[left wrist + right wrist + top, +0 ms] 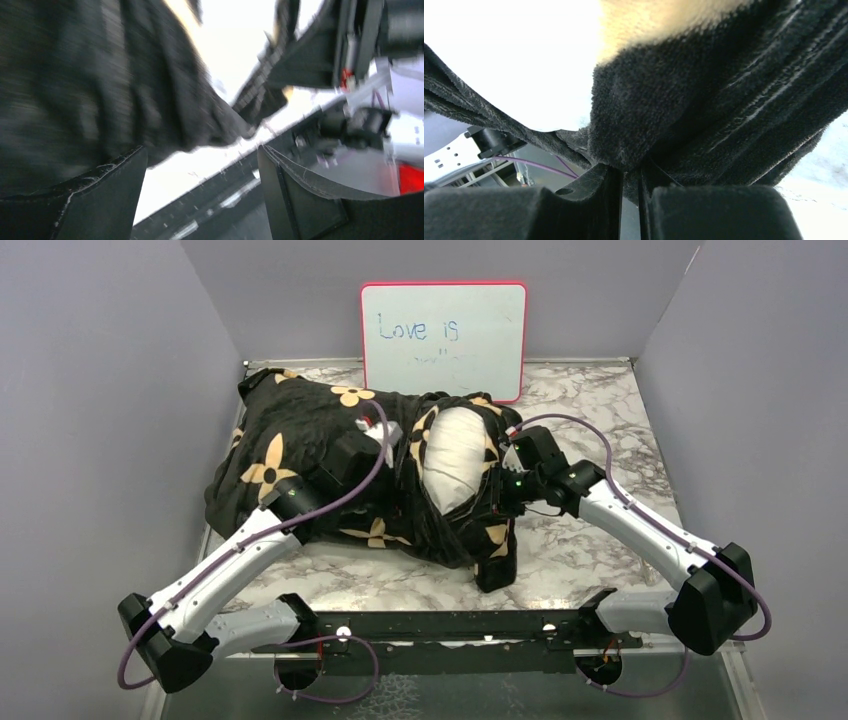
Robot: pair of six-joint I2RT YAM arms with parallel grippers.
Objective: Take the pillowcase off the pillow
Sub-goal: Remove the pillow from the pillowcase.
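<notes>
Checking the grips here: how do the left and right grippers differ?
The left gripper stands open, gripping nothing; the right gripper is pinched shut on the pillowcase. The left sits over the covered part, the right beside the exposed pillow. Both are at the pillowcase.

**Top external:** fixed, high behind the two arms, facing down and forward over the table (400,580) to the whiteboard (443,340). It is the farthest view and shows both arms entire.

**Left wrist:** sights out through the left gripper (202,150), close to the pillowcase (75,75). The picture is blurred, and the right arm (345,45) is at upper right.

**Right wrist:** sights out through the right gripper (626,172), pressed against the pillowcase, whose fabric fills most of the frame.

**Shared:** the pillowcase appears in all three views.
</notes>
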